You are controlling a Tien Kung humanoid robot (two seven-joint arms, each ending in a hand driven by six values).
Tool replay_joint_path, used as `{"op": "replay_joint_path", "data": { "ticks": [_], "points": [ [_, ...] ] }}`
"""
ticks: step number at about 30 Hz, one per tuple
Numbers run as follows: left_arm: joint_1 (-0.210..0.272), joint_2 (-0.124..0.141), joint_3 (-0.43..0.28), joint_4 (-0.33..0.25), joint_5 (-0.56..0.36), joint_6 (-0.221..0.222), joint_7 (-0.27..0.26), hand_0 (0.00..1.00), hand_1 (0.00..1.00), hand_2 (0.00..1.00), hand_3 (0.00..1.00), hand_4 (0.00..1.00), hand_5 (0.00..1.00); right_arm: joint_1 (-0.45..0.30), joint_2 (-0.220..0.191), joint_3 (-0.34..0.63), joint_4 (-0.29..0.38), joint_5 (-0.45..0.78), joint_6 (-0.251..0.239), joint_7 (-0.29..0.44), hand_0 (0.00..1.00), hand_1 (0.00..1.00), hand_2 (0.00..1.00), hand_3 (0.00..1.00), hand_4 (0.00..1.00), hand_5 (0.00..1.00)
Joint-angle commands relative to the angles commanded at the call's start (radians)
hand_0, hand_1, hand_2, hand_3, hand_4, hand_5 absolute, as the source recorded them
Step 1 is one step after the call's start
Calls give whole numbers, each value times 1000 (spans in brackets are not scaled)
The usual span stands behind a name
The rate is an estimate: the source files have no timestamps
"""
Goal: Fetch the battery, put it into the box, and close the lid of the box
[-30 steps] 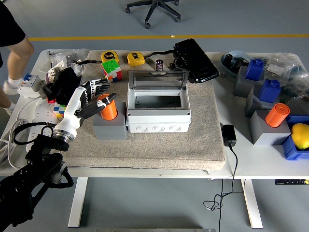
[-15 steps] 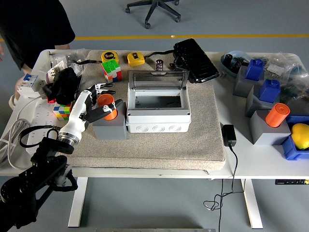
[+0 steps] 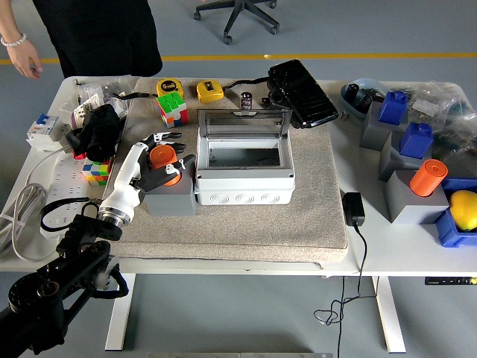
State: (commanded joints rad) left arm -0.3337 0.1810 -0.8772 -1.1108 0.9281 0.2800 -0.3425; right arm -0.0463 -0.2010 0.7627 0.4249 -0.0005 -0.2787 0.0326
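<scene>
Fetch step: my left hand (image 3: 160,160) curls around the battery (image 3: 165,161); next I lift toward the box (image 3: 244,179)

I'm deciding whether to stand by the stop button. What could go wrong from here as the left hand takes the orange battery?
The left hand is wrapped around the orange battery in its gray holder, right against the open box. Lifting could drag the holder or nudge the box. A loose hold could also drop the battery onto the mat.
</scene>
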Motion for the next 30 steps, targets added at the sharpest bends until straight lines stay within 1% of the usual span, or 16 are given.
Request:
{"op": "replay_joint_path", "data": {
  "ticks": [1,5,6,12,13,18,19,24,25,30],
  "points": [
    [-1,-1,1,1,-3,1,-1,549,567,562,615,998,168,0,0,0,0,0,-1,1,595,611,602,554,994,582],
    [-7,-7,6,6,-10,7,-1,549,567,562,615,998,168,0,0,-2,0,2,-2,2,595,611,602,554,994,582],
    [-9,-8,7,9,-12,8,0,459,513,543,578,938,20,0,0,-3,-1,2,-1,2,595,610,602,554,994,583],
    [-9,-12,12,20,-25,24,0,459,513,543,578,938,20,1,0,-4,0,4,-5,7,595,610,602,554,994,583],
    [-9,-12,13,21,-29,27,-1,394,461,489,541,863,2,1,0,-5,0,4,-5,7,595,610,601,554,993,581],
    [-15,-16,16,23,-33,34,-5,394,461,489,541,863,2,1,0,-7,-1,6,-7,8,595,610,601,554,993,581],
    [-17,-16,19,23,-34,36,-6,287,345,378,452,905,2,1,0,-7,-1,6,-7,9,595,606,601,553,993,582],
    [-21,-22,27,21,-39,38,-13,287,345,378,452,905,2,2,1,-5,0,7,-12,15,595,606,601,553,993,582],
    [-21,-23,29,20,-40,37,-14,257,261,264,346,877,2,2,1,-5,0,7,-13,17,594,606,600,553,993,584],
    [-24,-28,35,14,-45,36,-16,257,261,264,346,877,2,2,2,-7,0,10,-16,22,594,606,600,553,993,584]
  ]
}}
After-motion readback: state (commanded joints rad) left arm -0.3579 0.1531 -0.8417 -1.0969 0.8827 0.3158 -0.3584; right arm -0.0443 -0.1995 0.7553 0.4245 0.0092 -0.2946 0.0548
